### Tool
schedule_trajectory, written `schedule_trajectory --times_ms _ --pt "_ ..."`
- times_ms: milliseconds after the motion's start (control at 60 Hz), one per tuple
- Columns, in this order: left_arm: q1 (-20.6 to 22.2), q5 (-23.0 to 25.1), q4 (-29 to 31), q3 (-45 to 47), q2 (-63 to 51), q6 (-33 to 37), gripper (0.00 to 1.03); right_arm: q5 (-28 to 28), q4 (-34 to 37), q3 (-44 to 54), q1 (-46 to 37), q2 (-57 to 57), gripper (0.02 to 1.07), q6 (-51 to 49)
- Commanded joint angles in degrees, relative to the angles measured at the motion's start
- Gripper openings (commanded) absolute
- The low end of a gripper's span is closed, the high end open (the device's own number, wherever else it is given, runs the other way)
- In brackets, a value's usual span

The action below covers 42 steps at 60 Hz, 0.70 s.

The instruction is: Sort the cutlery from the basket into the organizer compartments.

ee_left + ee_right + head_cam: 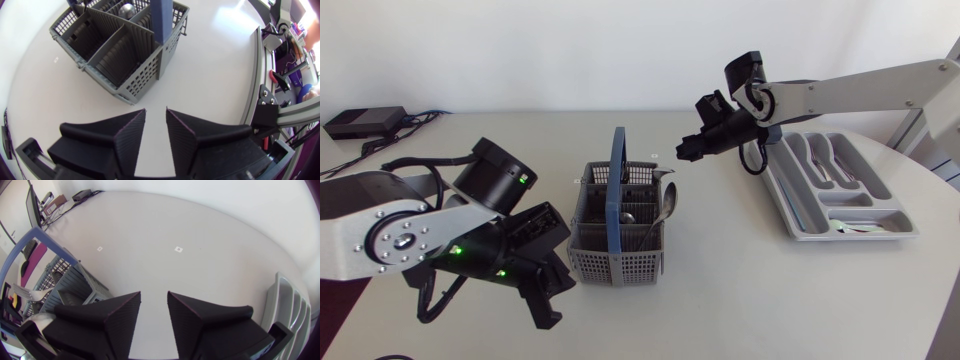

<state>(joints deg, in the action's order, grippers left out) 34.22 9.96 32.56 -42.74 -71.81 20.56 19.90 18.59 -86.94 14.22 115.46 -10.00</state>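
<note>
Grey slatted plastic basket with a blue handle sits mid-table, steel spoon sticking out – grey plastic organizer tray by the right edge. Left gripper near the basket, right gripper between basket and tray – both spread, empty.

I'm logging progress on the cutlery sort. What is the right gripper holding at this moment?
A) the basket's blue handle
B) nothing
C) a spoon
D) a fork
B: in the right wrist view the right gripper stands open, with nothing between its fingers.
</note>
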Motion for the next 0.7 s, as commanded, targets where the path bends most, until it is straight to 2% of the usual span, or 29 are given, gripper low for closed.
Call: schedule_trajectory --times_ms 0,83,233,333,567,683 --pt "0.85 0.77 -1.09 1.08 -2.28 -1.13 0.09 1.28 1.89 -3.59 0.81 3.28 0.20 2.35" --pt "1.82 1.47 -1.97 1.08 -3.77 -1.48 0.08 2.51 2.86 -6.32 1.25 5.30 0.11 3.23" --pt "2.35 1.65 -5.22 1.61 -5.36 -2.63 0.08 4.80 4.00 -10.01 2.74 8.20 0.10 4.37" --pt "0.94 1.65 -7.51 1.87 -6.94 -2.71 0.08 5.76 5.76 -12.47 3.62 9.96 0.10 4.64" --pt "-9.61 1.65 -12.52 1.17 -11.33 -2.36 0.08 7.43 7.51 -12.82 4.06 9.70 0.09 4.73" --pt "-14.71 3.23 -13.48 -0.15 -13.18 -1.92 0.08 8.05 7.51 -11.77 3.45 8.91 0.09 4.73"
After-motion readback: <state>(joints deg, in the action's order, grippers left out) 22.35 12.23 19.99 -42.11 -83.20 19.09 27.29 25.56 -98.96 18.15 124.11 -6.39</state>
